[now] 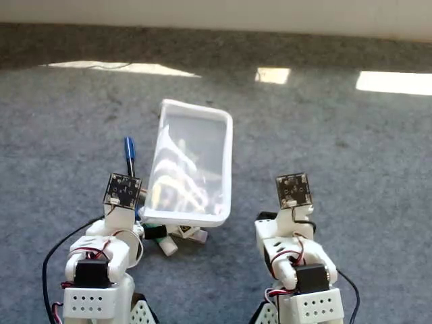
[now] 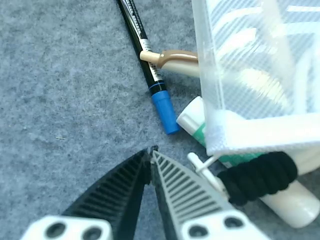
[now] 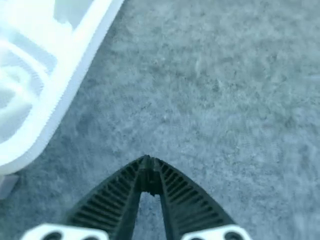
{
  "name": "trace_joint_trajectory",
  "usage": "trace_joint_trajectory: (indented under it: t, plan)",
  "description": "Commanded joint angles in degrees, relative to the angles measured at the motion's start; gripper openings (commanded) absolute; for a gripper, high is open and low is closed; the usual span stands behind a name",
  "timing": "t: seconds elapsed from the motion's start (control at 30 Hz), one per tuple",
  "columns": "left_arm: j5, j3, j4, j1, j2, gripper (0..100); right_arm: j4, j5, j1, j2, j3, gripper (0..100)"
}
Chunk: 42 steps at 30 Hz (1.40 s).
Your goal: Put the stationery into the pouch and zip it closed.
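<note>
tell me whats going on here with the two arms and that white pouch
Neither arm holds anything. The left gripper is shut, over the grey carpet by a blue-capped pen and a white tube that lie outside the pouch. The right gripper, also shut, is over carpet on the pouch's other side. Some items show through the pouch wall.

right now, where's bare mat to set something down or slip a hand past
Widest bare felt: right of the pouch, up to the right arm and past it. Also open: left of the blue-capped pen, and beyond the pouch's far end. Crowded: the pouch's near end by the left arm, where pen and white tube lie.
</note>
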Motion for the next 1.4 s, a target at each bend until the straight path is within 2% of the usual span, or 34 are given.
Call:
trace_joint_trajectory:
  t: [0.0, 0.27, 0.47, 0.63, 0.8, 0.9, 0.97, 1.17, 1.37]
  plan:
    - [-0.18, 0.84, 0.53, 0.13, -0.13, 0, 1.19, -0.26, -0.31, -0.40, 7.96, 0.5]
    - [-0.26, -3.21, 0.53, -0.48, -0.22, 0, 2.33, -0.26, -0.22, -0.40, 7.96, 0.5]
    - [-0.35, -7.87, 0.18, -10.07, -0.22, 0, 2.42, -0.26, 1.45, -0.40, 7.96, 0.5]
    - [-0.35, -10.15, 0.53, -14.55, -0.22, 0, 1.45, -0.26, 6.64, -0.48, 7.43, 0.5]
    - [-1.93, -10.24, 0.35, -19.56, -0.22, 0, -0.13, 0.09, 7.34, -0.48, 1.10, 0.9]
    - [-8.44, -11.91, 1.41, -21.58, -0.13, 0, 1.19, 6.95, 4.35, -0.40, -5.93, 0.9]
    - [-8.44, -12.35, 2.64, -22.64, -0.13, 0, 3.56, 10.90, 1.71, -0.13, -10.59, 0.9]
    - [-8.70, -12.35, 2.64, -22.81, -0.13, 0, 7.69, 13.98, -7.60, 0.31, -22.64, 0.9]
    - [-8.79, -11.38, 2.64, -22.90, -0.13, 0, 7.87, 14.33, -14.46, 2.15, -27.21, 0.9]
